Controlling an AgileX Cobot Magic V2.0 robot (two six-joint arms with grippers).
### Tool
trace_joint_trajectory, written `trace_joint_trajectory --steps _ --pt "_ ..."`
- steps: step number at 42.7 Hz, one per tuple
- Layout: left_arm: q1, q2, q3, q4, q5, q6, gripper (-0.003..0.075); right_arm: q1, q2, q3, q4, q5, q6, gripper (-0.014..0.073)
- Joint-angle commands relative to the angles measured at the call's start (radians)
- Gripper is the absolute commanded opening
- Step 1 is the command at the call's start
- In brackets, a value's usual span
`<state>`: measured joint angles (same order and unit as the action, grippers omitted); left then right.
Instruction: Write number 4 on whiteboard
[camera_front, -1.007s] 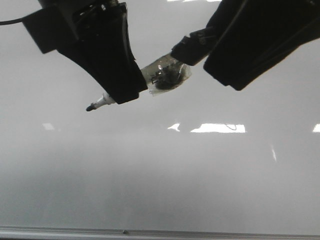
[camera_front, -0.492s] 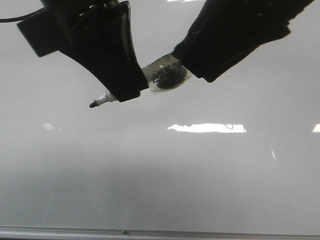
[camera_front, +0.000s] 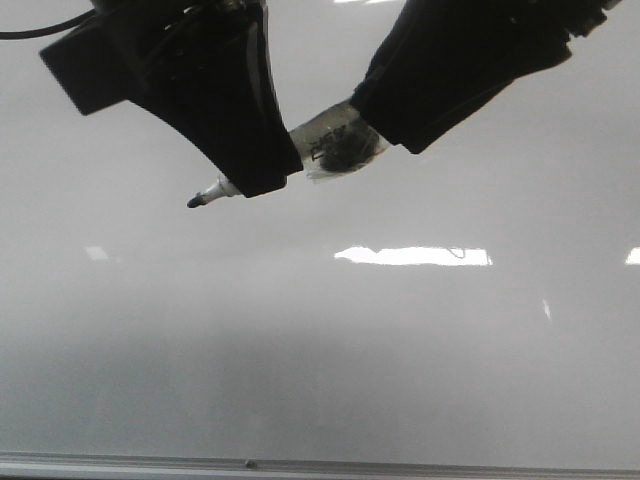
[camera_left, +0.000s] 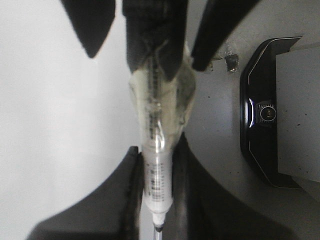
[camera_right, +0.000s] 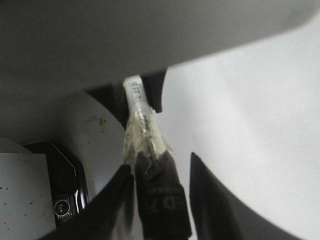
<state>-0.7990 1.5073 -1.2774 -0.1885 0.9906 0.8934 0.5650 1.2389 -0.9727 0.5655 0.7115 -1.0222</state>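
The whiteboard (camera_front: 320, 380) fills the front view, glossy pale grey. No number 4 shows on it. My left gripper (camera_front: 262, 183) is shut on a white marker (camera_front: 215, 191) whose dark tip points left, above the board. In the left wrist view (camera_left: 157, 150) both fingers press the marker barrel (camera_left: 158, 175). The marker's back end is wrapped in clear tape (camera_front: 340, 148). My right gripper (camera_front: 385, 122) straddles that end. In the right wrist view (camera_right: 161, 165) the marker's black end (camera_right: 160, 195) lies between open jaws, with a gap on one side.
A thin metal frame edge (camera_front: 320, 465) runs along the near side of the board. A bright light reflection (camera_front: 415, 256) lies mid-board. A black device with a lens (camera_left: 265, 112) sits beside the board; it also shows in the right wrist view (camera_right: 60, 205).
My right gripper has moved in toward the marker's taped end. My left gripper and the marker have shifted slightly right and up.
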Motion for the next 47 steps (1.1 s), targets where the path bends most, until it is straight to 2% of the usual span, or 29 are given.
trace_joint_trajectory --steps 1,7,9,13,18,20,25,30,39,47 --pt "-0.008 -0.033 -0.031 -0.019 -0.030 0.002 -0.0001 0.002 -0.022 -0.033 0.046 -0.032 -0.011 0.0176" --pt "-0.008 -0.033 -0.031 -0.021 -0.030 0.002 0.0006 0.002 -0.022 -0.033 0.047 -0.019 -0.011 0.0036" --pt "-0.008 -0.033 -0.031 -0.021 -0.030 0.002 0.0038 0.002 -0.022 -0.033 0.047 -0.017 -0.011 -0.0002" --pt "-0.008 -0.033 -0.031 -0.025 -0.030 0.000 0.0172 0.002 -0.022 -0.033 0.047 -0.014 -0.011 -0.0071" --pt "-0.003 -0.038 -0.033 -0.013 -0.038 -0.055 0.0385 0.001 -0.022 -0.033 0.047 -0.014 -0.008 -0.0069" --pt "0.008 -0.053 -0.035 0.004 -0.038 -0.099 0.0428 0.001 -0.024 -0.033 0.046 -0.013 -0.006 -0.0069" --pt "0.055 -0.111 -0.035 0.025 -0.032 -0.201 0.0428 -0.005 -0.047 -0.033 0.036 -0.013 0.034 -0.0069" --pt "0.136 -0.190 -0.030 0.025 -0.020 -0.293 0.0428 -0.026 -0.088 -0.033 -0.056 -0.004 0.133 -0.0069" --pt "0.272 -0.391 0.074 0.021 -0.026 -0.429 0.0428 -0.108 -0.190 -0.033 -0.310 0.097 0.504 -0.0069" --pt "0.356 -0.524 0.160 0.021 -0.059 -0.522 0.0428 -0.168 -0.275 -0.030 -0.357 0.174 0.759 -0.0069"
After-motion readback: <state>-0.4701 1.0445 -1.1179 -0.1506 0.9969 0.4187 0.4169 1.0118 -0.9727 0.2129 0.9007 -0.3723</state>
